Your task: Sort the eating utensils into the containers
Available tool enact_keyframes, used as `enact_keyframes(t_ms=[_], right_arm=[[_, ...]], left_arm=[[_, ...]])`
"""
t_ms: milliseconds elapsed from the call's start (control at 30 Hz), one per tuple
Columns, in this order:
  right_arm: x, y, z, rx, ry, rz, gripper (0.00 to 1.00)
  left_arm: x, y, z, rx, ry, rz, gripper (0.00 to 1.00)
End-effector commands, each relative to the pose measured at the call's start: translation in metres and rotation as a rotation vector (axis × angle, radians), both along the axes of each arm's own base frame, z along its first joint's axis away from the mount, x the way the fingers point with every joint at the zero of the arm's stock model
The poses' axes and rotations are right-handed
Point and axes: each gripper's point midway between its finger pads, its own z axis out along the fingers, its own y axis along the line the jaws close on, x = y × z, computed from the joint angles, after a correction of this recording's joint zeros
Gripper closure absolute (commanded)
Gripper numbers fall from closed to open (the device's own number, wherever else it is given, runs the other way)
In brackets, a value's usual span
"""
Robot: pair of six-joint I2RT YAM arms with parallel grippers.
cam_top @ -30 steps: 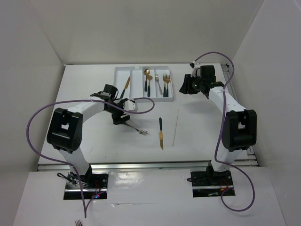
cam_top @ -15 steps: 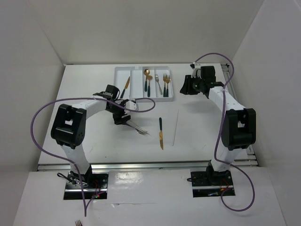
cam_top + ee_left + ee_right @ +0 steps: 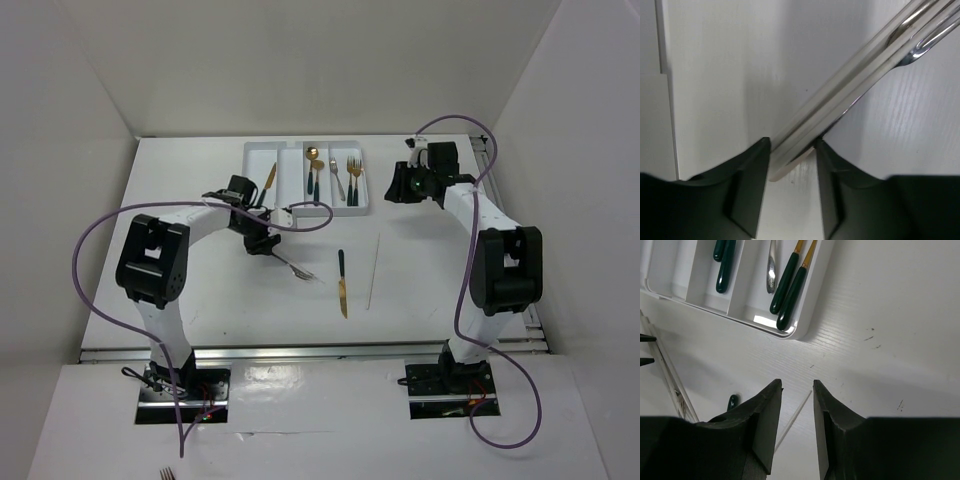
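My left gripper (image 3: 264, 244) is closing on the handle end of a silver fork (image 3: 296, 268) just in front of the white tray (image 3: 258, 152). In the left wrist view the fork (image 3: 850, 95) runs up and right from between my fingers (image 3: 754, 172). The tray's compartments hold a gold knife (image 3: 269, 180), teal-handled spoons (image 3: 314, 172), and forks (image 3: 353, 178). My right gripper (image 3: 398, 188) hovers open and empty beside the tray's right end. A teal-handled gold knife (image 3: 342, 282) and a pale stick (image 3: 372, 270) lie on the table; the stick (image 3: 794, 416) shows below my right fingers.
The tray's near right corner (image 3: 799, 331) lies just ahead of my right gripper, with teal handles (image 3: 790, 292) inside it. White walls close in the table on the left, back and right. A purple cable (image 3: 110, 225) loops over the left arm.
My left gripper has moved a little back and right toward the tray, closing on the silver fork. The right gripper has barely shifted.
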Motion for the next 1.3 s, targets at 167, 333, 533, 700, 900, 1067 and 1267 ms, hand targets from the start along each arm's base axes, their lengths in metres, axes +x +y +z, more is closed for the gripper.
enact_keyframes(t_ms=[167, 333, 533, 700, 900, 1067, 1267], right_arm=[[0.004, -0.006, 0.005, -0.002, -0.009, 0.000, 0.61], [0.004, -0.006, 0.001, -0.003, 0.000, 0.000, 0.62], [0.004, -0.005, 0.001, 0.009, 0.004, 0.001, 0.62], [0.001, -0.004, 0.006, 0.016, -0.001, -0.004, 0.62], [-0.010, 0.008, 0.003, 0.021, 0.013, 0.017, 0.62], [-0.010, 0.017, 0.009, 0.035, 0.002, 0.024, 0.62], [-0.009, 0.020, 0.012, 0.036, -0.002, 0.019, 0.62]], left_arm=[[0.001, -0.001, -0.019, 0.004, 0.077, -0.013, 0.82], [-0.005, 0.000, -0.017, 0.006, 0.107, 0.003, 1.00], [-0.012, -0.003, 0.012, -0.033, 0.070, 0.014, 1.00], [-0.022, -0.019, 0.056, -0.132, 0.080, 0.035, 1.00], [-0.038, -0.041, 0.128, -0.252, 0.013, 0.033, 1.00], [-0.033, -0.065, 0.177, -0.387, -0.005, 0.112, 1.00], [0.026, -0.083, 0.246, -0.644, 0.005, 0.503, 1.00]])
